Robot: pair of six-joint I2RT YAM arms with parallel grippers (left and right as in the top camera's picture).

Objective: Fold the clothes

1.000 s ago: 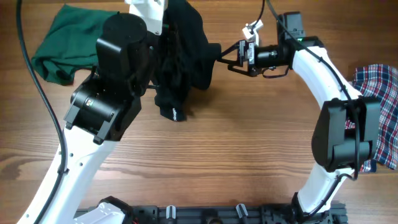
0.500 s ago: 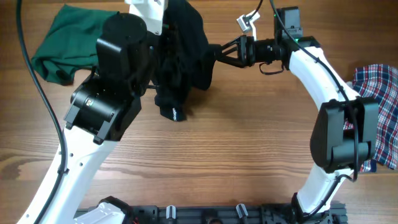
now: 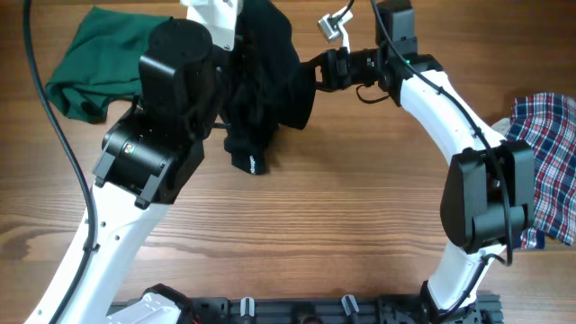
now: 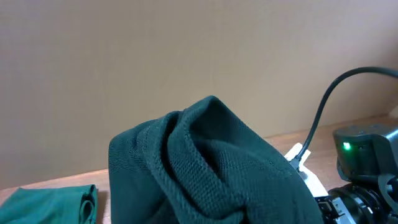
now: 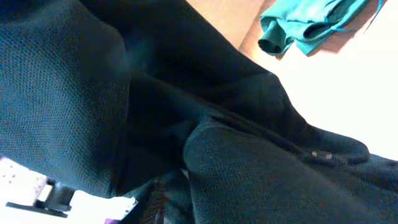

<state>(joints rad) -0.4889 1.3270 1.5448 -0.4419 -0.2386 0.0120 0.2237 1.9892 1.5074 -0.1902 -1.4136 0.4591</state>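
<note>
Black top [image 3: 270, 67] hangs bunched at 12 o'clock over the table [image 3: 342, 216], the left gripper clamped on it (fingers buried in cloth). Right gripper [image 3: 313, 74] is at its 3 o'clock edge, jaws smothered in fabric; cannot tell whether apart or together. Green garment [image 3: 99, 63] at 10 o'clock, plaid one [image 3: 551, 148] at 3.

We've got the large black knit top [image 3: 265, 81] bunched in a crumpled mass above the rear centre of the brown wooden worktop [image 3: 342, 225]. Its folds hang down from the left gripper, and one narrow end trails forward with a small white mark on it. Not folded. The dark green soft garment [image 3: 99, 58] lies rumpled at rear left, near the black one. The red-white-blue plaid garment [image 3: 549, 153] sits crumpled at the right edge, well apart from both.
</note>
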